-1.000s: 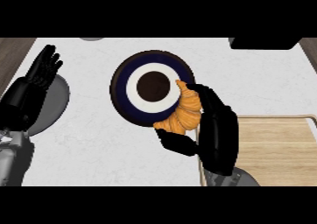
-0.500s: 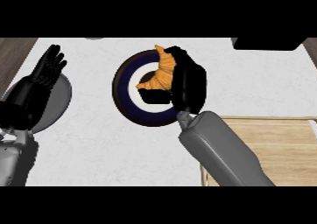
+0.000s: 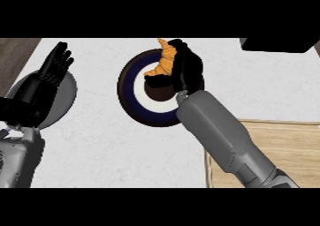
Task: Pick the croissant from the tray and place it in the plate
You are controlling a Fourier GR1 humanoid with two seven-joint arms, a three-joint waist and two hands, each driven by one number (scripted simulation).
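Head view: right hand (image 3: 187, 70) over the far side of the plate (image 3: 128, 90), fingers (image 3: 180, 47) curled round the croissant (image 3: 164, 59) and holding it.

Croissant lies on the left of my palm (the side toward the plate's middle). Its long axis runs from the plate's far rim back toward me, slanting a little left. The far tip pokes out past the fingers, and the near end sits close to my thumb, above the plate's dark centre. I cannot tell whether it touches the plate, because the hand hides its underside.

Judgement: the carry is done and the release is the step in hand. The croissant hangs over the plate's far half, with its tip at or just past the rim. I would draw it back toward the centre before the fingers open. If it is let go here, the far tip may land on the rim and roll onto the table (image 3: 97, 141).

Left hand (image 3: 48, 77) rests at the view's left, fingers straight, over a grey disc (image 3: 66, 95), well apart from the plate.

Tray (image 3: 287, 141) is at lower right, beside my right forearm.
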